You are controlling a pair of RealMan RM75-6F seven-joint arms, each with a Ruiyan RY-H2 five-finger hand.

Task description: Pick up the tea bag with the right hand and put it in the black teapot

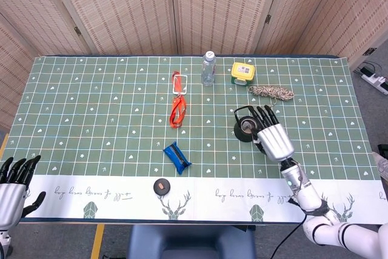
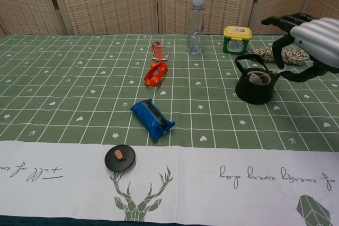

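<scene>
The black teapot (image 1: pixel 245 129) (image 2: pixel 256 86) stands lidless right of the table's middle. The pale tea bag (image 2: pixel 258 78) lies inside its mouth. My right hand (image 1: pixel 274 138) (image 2: pixel 312 43) hovers just right of the pot and nearer to me, fingers stretched over its rim. A small white tag (image 2: pixel 283 71) shows between the thumb and a finger, so the hand seems to pinch the tea bag's string. My left hand (image 1: pixel 12 180) hangs off the table's near left corner, fingers apart and holding nothing.
Behind the pot lie a coil of rope (image 1: pixel 271 92) (image 2: pixel 286 55), a yellow-lidded tub (image 1: pixel 242 72) and a water bottle (image 1: pixel 208 68). An orange strap (image 1: pixel 177 111), a blue packet (image 1: pixel 176 156) and the black lid (image 1: pixel 161 185) lie left of the pot.
</scene>
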